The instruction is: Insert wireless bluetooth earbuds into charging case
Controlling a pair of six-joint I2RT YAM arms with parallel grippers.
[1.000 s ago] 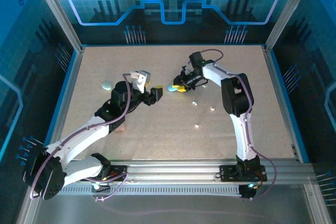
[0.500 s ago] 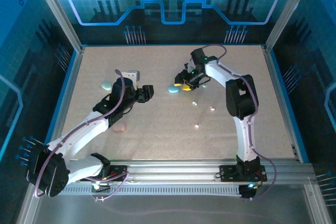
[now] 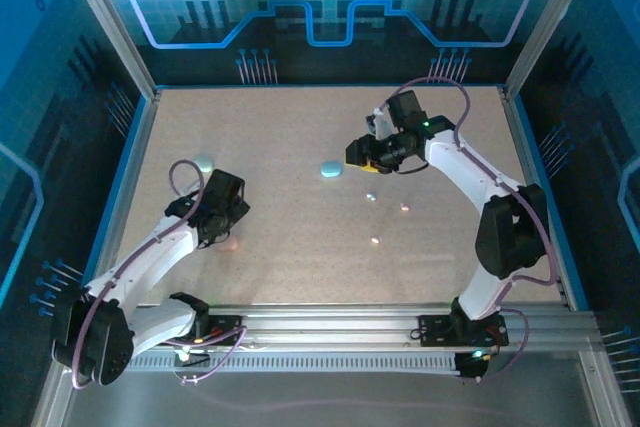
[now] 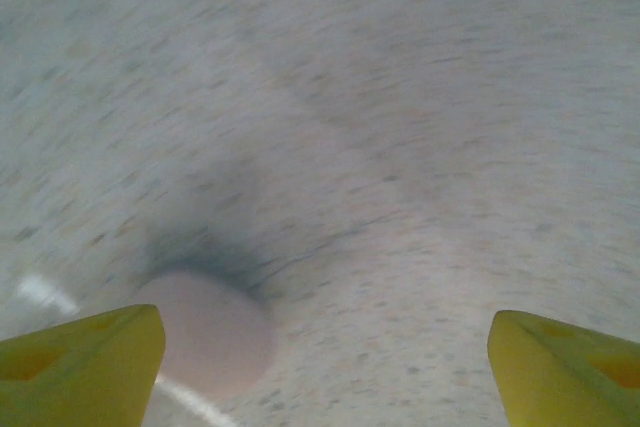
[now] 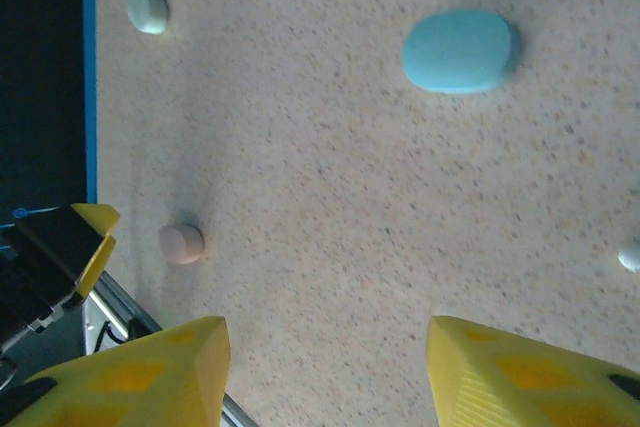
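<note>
While three tiny glossy earbuds (image 3: 375,240), pale blue, pink and whitish, lie scattered on the speckled beige table (image 3: 300,127) right of centre, both grippers hang empty, fingers apart: the left gripper (image 4: 325,357) low beside a pink case (image 4: 210,332), the right gripper (image 5: 325,377) near a blue case (image 5: 460,51). Aluminium rails (image 3: 110,22) and blue-lit panels (image 3: 320,7) enclose the table.

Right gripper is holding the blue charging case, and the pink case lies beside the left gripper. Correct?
No. The right gripper holds nothing: its jaws stand open and the blue charging case lies free on the table ahead of them, as the right wrist view shows. The pink case does lie beside the left gripper.
</note>
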